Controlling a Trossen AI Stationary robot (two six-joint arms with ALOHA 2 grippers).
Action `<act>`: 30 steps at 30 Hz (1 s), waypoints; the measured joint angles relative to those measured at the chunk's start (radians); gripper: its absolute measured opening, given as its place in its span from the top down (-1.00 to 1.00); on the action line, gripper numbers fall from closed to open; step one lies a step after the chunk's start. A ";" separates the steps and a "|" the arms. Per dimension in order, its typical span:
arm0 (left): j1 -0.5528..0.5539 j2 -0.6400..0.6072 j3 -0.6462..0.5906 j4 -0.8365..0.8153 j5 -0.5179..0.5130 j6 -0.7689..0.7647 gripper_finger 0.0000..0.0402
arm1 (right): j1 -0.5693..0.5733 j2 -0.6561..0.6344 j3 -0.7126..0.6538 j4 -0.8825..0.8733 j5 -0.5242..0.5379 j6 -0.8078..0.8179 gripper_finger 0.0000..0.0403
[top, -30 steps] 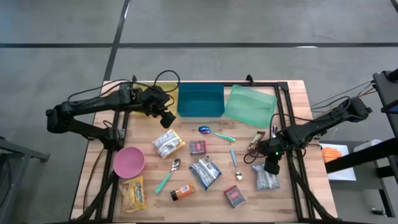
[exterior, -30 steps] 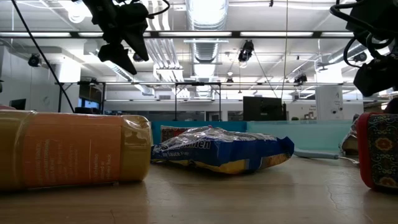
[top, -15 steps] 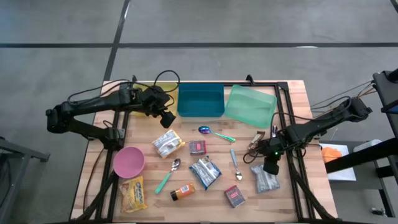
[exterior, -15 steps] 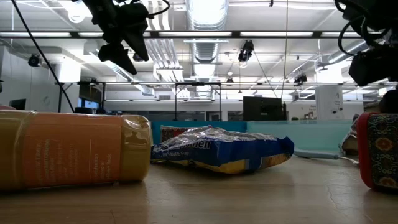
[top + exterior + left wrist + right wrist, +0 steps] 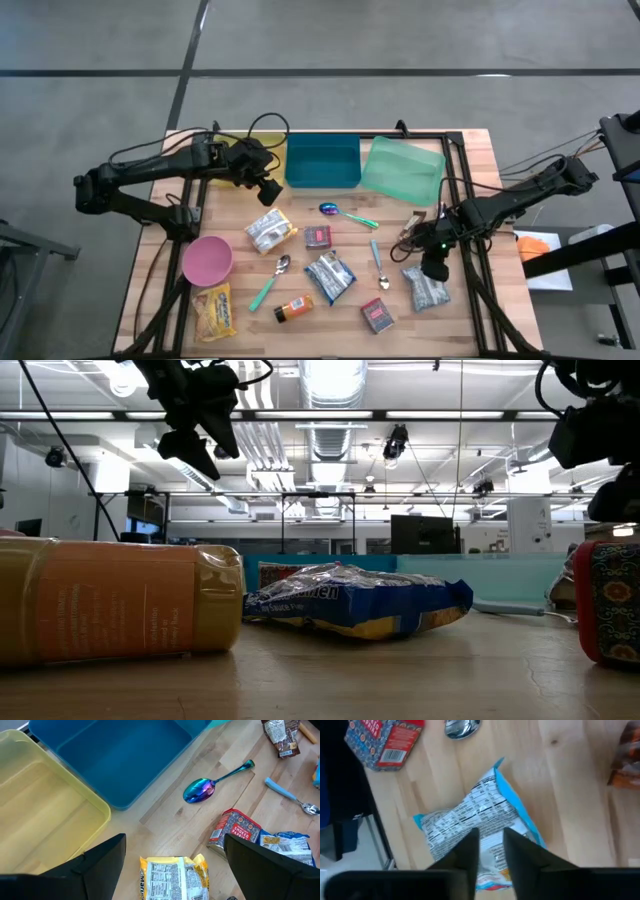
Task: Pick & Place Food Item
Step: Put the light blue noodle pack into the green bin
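Note:
A white-and-blue snack bag (image 5: 428, 290) lies flat on the wooden table (image 5: 470, 150) at the right; the right wrist view shows its printed back (image 5: 470, 820). My right gripper (image 5: 435, 268) hangs just above the bag's far end. Its fingers (image 5: 470, 852) stand a narrow gap apart, and nothing shows between them. My left gripper (image 5: 268, 190) waits open at the far left, above the table next to the blue bin (image 5: 322, 162). Its fingers (image 5: 105, 860) are spread wide over a yellow-edged snack bag (image 5: 175, 877).
A yellow bin (image 5: 240, 160) and a green bin (image 5: 403, 168) flank the blue one along the far edge. Across the table lie a pink bowl (image 5: 207, 260), several spoons, a red box (image 5: 378, 315), an orange bottle (image 5: 294, 308) and more snack packs.
My right gripper has risen from the white-and-blue snack bag, which stays flat on the table.

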State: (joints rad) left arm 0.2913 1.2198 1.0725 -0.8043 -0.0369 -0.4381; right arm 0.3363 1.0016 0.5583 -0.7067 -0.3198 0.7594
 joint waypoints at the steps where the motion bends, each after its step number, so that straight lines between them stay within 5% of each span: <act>1: 0.000 0.000 0.000 0.000 0.000 0.000 -0.71 | 0.000 0.000 -0.001 0.000 0.009 0.004 0.44; 8: 0.000 0.000 0.000 0.000 0.000 0.004 -0.71 | -0.001 0.004 -0.011 -0.071 0.069 0.004 -0.04; 15: 0.000 0.000 0.000 0.000 0.000 0.004 -0.71 | -0.001 0.004 -0.064 -0.022 0.057 0.001 -0.17; 24: -0.001 0.000 0.000 0.000 0.000 0.003 -0.71 | -0.002 0.002 -0.182 0.125 -0.012 0.068 -0.13; 30: 0.000 0.001 0.000 0.000 0.000 0.003 -0.71 | -0.002 -0.001 -0.210 0.176 -0.033 0.114 0.36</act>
State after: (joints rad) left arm 0.2909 1.2209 1.0725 -0.8043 -0.0372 -0.4347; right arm 0.3347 1.0008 0.3479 -0.5310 -0.3533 0.8734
